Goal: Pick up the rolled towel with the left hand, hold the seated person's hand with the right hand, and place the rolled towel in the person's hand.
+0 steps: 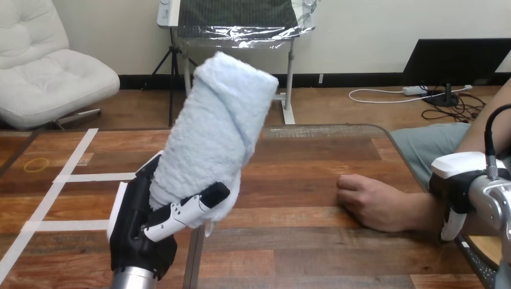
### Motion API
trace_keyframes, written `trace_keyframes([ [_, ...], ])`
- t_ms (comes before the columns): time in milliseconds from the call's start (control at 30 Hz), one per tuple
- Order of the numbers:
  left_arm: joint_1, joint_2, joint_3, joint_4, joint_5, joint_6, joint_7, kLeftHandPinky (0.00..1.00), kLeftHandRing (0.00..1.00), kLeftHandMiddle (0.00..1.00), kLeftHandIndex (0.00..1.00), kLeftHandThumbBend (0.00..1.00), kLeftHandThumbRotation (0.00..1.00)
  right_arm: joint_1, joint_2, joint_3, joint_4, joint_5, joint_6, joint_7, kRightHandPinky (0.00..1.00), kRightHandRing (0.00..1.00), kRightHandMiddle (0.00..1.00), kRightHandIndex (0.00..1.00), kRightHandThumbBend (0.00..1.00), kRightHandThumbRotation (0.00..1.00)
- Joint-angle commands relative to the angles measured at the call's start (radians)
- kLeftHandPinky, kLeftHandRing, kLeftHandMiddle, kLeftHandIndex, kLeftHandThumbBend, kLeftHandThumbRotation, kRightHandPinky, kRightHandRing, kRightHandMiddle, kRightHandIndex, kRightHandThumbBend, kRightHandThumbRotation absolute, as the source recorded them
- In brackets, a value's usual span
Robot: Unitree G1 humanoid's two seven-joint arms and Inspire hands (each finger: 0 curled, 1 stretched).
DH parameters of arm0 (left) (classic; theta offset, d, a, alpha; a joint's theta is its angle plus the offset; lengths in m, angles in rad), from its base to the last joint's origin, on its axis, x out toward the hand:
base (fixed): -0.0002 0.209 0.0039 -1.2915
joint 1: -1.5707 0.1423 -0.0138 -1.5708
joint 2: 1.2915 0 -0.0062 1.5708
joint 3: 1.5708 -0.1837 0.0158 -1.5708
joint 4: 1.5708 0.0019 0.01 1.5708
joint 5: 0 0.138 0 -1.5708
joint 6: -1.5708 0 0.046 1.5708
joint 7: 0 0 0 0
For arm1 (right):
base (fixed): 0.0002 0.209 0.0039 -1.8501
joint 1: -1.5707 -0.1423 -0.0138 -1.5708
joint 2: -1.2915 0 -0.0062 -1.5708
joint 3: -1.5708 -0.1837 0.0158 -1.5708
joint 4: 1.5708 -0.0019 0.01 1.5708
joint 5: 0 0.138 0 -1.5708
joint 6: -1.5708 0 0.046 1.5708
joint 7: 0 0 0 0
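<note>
I have my left hand [137, 226] at the near left, arm coming up from the bottom edge, clenched round the lower end of the rolled towel [220, 120]. Its fingers [187, 211] wrap across the front of the roll, and the black palm with its white shell sits behind and left of it. The towel is pale, fluffy and thick, and it's held up in the air, clear of the desk [313, 256]. It stands out of the hand tilted, top end leaning right and away from me, and the rolled layers show at that top end. The person's hand [367, 201] lies on the desk at the right. It is loosely curled, knuckles pointing left, with the forearm running off toward the right edge. Bare wood shows between it and the towel, so the two are apart and the towel is not in the person's hand. My right hand [458, 183] is at the far right edge, right at the person's wrist. I cannot tell whether it is gripping the wrist or just resting against it. White tape strips [72, 177] cross the left part of the desk, and a yellow rubber band [37, 164] lies flat just left of them.
</note>
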Motion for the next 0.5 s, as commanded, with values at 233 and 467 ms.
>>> trace_keyframes([
  [233, -0.114, 0.03, 0.011, 0.04, 0.026, 0.02, -0.013, 0.35, 0.33, 0.36, 0.47, 0.57, 0.0, 0.004, 0.023, -0.024, 0.031, 0.052, -0.05, -0.139, 0.16, 0.28, 0.42, 0.5, 0.68, 0.01],
  [467, -0.16, 0.046, 0.018, 0.118, 0.028, 0.028, -0.034, 0.33, 0.33, 0.36, 0.48, 0.56, 0.0, 0.031, 0.013, -0.043, 0.009, 0.088, -0.067, -0.193, 0.11, 0.23, 0.36, 0.38, 0.66, 0.0],
])
